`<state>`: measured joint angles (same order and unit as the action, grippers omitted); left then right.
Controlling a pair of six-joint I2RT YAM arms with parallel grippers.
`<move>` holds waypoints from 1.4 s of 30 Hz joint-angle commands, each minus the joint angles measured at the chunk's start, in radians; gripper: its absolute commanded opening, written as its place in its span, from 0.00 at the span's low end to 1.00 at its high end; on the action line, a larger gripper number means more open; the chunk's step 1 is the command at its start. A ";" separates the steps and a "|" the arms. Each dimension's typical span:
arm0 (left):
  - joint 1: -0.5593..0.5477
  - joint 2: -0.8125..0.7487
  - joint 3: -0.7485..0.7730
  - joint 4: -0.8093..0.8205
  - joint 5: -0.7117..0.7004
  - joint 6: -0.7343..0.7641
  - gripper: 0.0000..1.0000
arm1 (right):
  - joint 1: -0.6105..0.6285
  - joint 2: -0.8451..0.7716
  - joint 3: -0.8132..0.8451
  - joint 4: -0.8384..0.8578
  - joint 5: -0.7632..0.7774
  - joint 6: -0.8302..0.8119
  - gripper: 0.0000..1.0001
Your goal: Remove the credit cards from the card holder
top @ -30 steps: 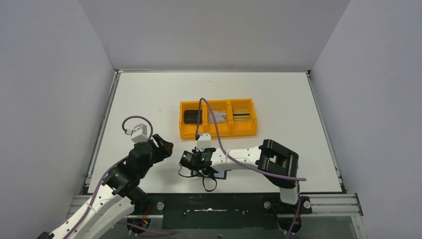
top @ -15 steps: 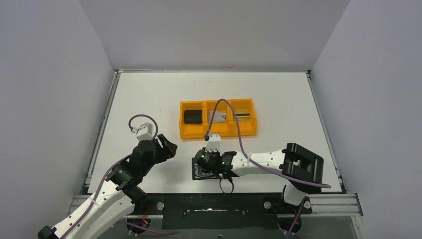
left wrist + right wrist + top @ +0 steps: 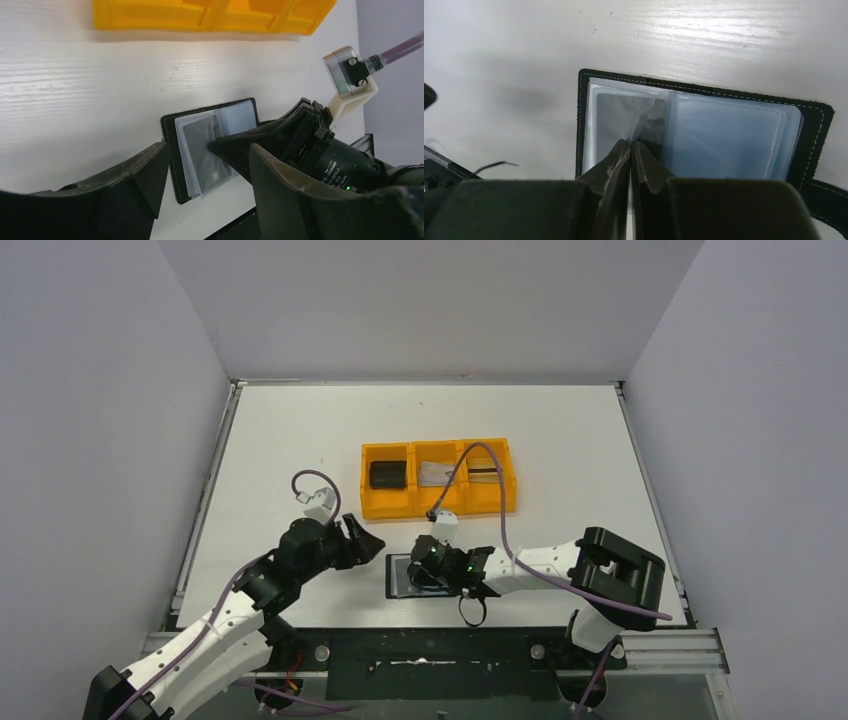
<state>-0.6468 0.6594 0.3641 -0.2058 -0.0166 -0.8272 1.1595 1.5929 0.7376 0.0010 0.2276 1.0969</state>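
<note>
Card holder half covered, edges cropped, cards too small to read

From above, the right gripper (image 3: pixel 630 150) and its wrist cover the right half of the card holder (image 3: pixel 402 578), fingertips included. In the right wrist view, those fingers hide the holder's near edge, the frame cuts its black tab, and whether a card sits in the pinched pocket cannot be told. The left gripper (image 3: pixel 205 150) is blurred and cropped at the bottom, and the orange tray (image 3: pixel 200 20) is cut by the top edge. A purple cable (image 3: pixel 480 448) crosses the gold card (image 3: pixel 485 472). The silvery-grey card (image 3: pixel 432 474) is too small to show detail.

card holder (image 3: pixel 724 135): black, white stitching, blue-grey pockets | tray (image 3: pixel 437 508): orange | table (image 3: pixel 290 440): white | cable (image 3: pixel 397 50): purple
</note>
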 commanded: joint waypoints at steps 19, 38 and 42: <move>0.003 0.232 -0.042 0.335 0.315 -0.034 0.59 | -0.050 -0.141 -0.175 0.264 -0.046 0.093 0.03; -0.005 0.423 -0.069 0.510 0.441 -0.070 0.57 | -0.062 -0.157 -0.230 0.329 -0.059 0.121 0.01; -0.022 0.482 -0.066 0.547 0.461 -0.072 0.56 | -0.063 -0.162 -0.238 0.332 -0.054 0.124 0.01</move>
<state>-0.6521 1.1019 0.2916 0.2218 0.3943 -0.8913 1.1046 1.4750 0.5076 0.2825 0.1551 1.2140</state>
